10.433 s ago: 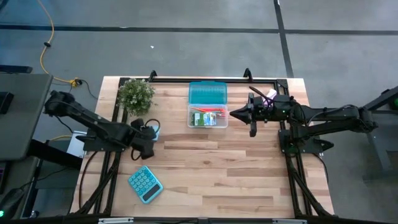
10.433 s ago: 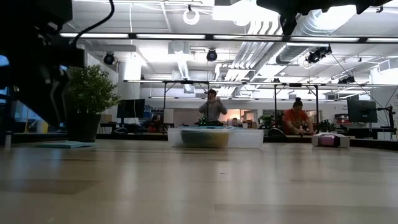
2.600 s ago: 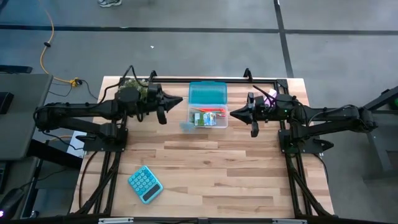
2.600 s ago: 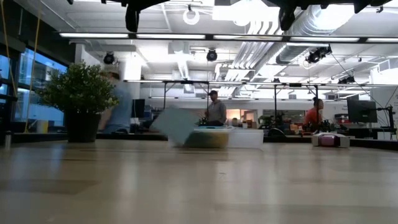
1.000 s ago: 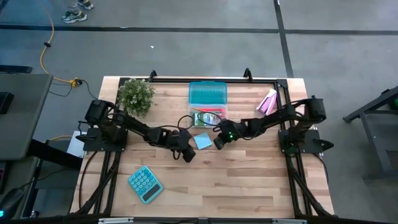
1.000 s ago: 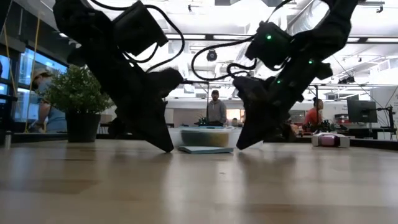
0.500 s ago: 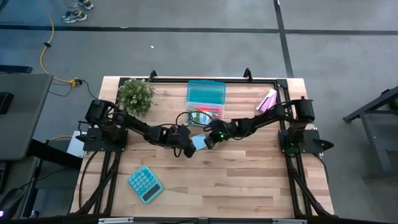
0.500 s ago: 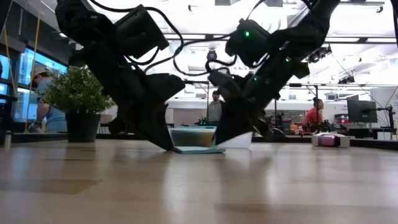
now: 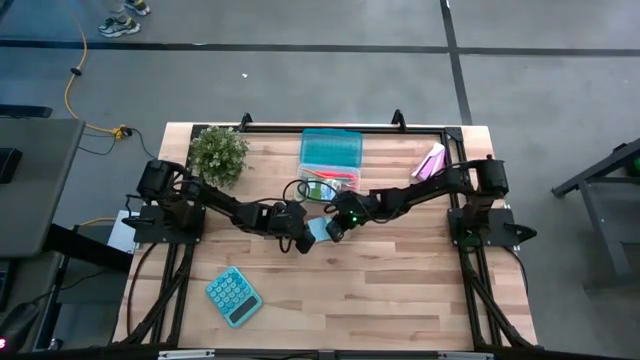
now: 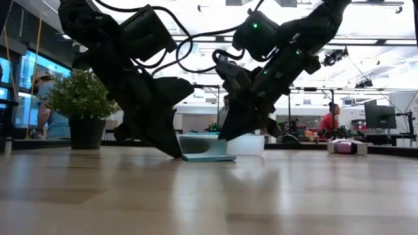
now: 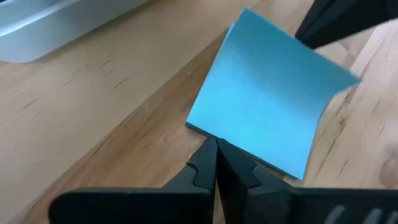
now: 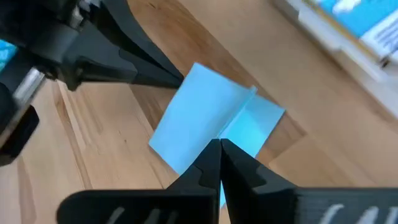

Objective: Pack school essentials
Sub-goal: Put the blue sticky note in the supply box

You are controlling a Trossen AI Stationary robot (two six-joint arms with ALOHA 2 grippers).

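The light-blue square note pad (image 9: 318, 230) lies on the table in front of the clear box (image 9: 328, 185) with its open teal lid (image 9: 332, 152). Scissors and pens show inside the box. My left gripper (image 9: 304, 241) is shut, with its tips at the pad's left side. My right gripper (image 9: 331, 231) is shut, with its tips at the pad's right side. In the low view the pad (image 10: 208, 156) lies flat, with only its top sheet raised at the right. My left gripper touches the pad's edge (image 11: 217, 138) with its shut fingertips, slanting down from the table's left. The pad lies on the table before the tips. My right gripper meets the pad's opposite edge (image 12: 214, 138) with its shut fingertips, slanting down from the table's right. The top sheet on that side stands a little off the pad.
A teal calculator (image 9: 233, 295) lies at the near left. A potted plant (image 9: 218, 153) stands at the far left. A pink-and-white packet (image 9: 431, 160) lies at the far right. Bare wood is open toward the near edge (image 9: 380, 300). People show in the room behind.
My right gripper has gone toward the table's left, up to the pad's right edge. The pad has slid a little toward my left gripper, and its top sheet has risen at the right while the rest stays down.
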